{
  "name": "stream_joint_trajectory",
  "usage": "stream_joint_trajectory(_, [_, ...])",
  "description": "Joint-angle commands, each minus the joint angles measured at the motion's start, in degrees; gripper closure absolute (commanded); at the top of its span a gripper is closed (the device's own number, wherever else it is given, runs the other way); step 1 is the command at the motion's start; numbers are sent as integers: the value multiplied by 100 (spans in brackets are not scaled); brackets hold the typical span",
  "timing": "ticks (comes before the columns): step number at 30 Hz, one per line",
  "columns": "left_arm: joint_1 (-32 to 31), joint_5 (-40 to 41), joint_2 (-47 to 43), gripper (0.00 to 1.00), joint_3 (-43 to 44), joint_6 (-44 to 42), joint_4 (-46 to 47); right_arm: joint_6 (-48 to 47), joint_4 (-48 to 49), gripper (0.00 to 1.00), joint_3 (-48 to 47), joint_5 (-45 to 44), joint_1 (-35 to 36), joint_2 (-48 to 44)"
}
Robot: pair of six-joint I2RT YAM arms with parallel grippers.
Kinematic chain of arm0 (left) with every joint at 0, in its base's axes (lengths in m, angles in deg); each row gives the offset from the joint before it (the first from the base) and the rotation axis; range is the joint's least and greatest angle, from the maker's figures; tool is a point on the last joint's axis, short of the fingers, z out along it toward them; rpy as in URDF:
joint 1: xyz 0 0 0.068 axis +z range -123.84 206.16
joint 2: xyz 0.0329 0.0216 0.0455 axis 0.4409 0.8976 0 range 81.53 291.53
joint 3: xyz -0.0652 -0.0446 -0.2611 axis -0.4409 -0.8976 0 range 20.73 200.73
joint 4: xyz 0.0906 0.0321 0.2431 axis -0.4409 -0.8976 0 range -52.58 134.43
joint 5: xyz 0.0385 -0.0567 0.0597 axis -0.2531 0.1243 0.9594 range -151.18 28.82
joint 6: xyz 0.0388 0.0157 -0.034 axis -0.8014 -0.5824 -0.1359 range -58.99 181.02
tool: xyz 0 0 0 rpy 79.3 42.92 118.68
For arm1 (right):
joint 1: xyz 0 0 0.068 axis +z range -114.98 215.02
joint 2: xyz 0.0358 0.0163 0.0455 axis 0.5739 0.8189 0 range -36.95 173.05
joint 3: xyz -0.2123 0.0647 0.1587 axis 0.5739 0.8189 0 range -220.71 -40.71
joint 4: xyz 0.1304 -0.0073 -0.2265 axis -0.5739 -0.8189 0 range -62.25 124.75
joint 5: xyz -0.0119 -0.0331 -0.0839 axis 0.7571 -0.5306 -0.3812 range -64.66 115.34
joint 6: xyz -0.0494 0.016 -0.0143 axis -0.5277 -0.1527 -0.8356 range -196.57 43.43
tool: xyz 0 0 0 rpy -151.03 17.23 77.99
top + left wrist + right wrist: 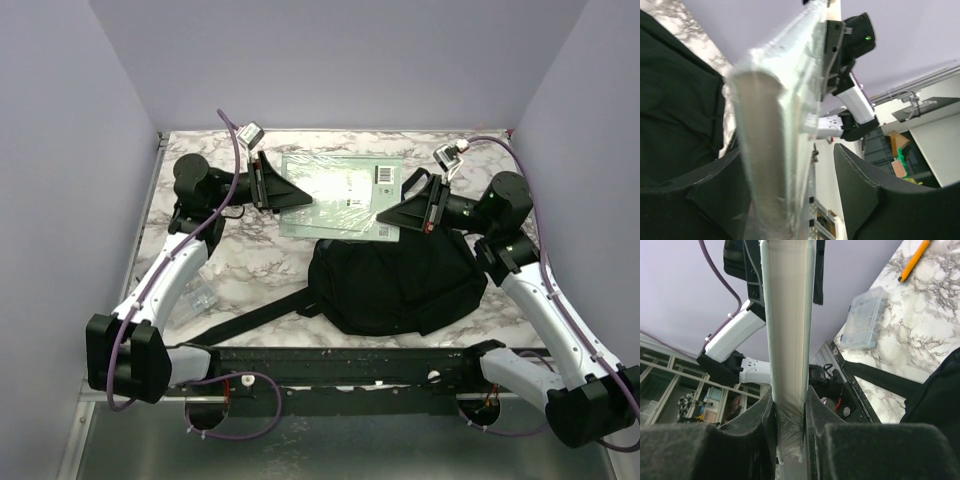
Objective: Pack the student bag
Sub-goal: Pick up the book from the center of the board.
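Note:
The student bag [395,285], a soft black backpack, lies on the marble table in front of the arms, with one long strap [250,320] trailing left. A green-covered book in clear plastic wrap [340,190] is held above the table just behind the bag. My right gripper [395,212] is shut on the book's right edge; in the right wrist view its fingers [788,405] pinch the book [787,315]. My left gripper [290,195] is at the book's left edge, jaws open around it [787,150], with a wide gap to one finger [860,185]. The bag [675,100] shows below.
A clear plastic box [200,295] lies on the table at the left, beside my left arm, and also shows in the right wrist view [862,320]. An orange pencil [914,261] lies on the marble beyond it. Lilac walls close in the back and sides.

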Motion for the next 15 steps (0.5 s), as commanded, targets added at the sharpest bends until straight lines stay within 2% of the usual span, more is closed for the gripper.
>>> stream_joint_trajectory(1, [-37,-290,-574,35,-521,953,1342,184,1106,100,-96,510,-4,84])
stream_joint_trajectory(6, [-80,-255,-1036,45,-1052,1162,1440,351,1560,100,25,737,3,270])
stream_joint_trajectory(12, [-78,-210,-1279,65,-1285,1163,1469,936,2534,100,310,1088,3,436])
stream_joint_trajectory(14, [-78,-187,-1270,76,-1225,1194,1474,870,2462,100,361,1084,3,388])
stream_joint_trajectory(15, [-78,-164,-1270,85,-1206,1197,1478,791,2326,100,375,1079,-1,360])
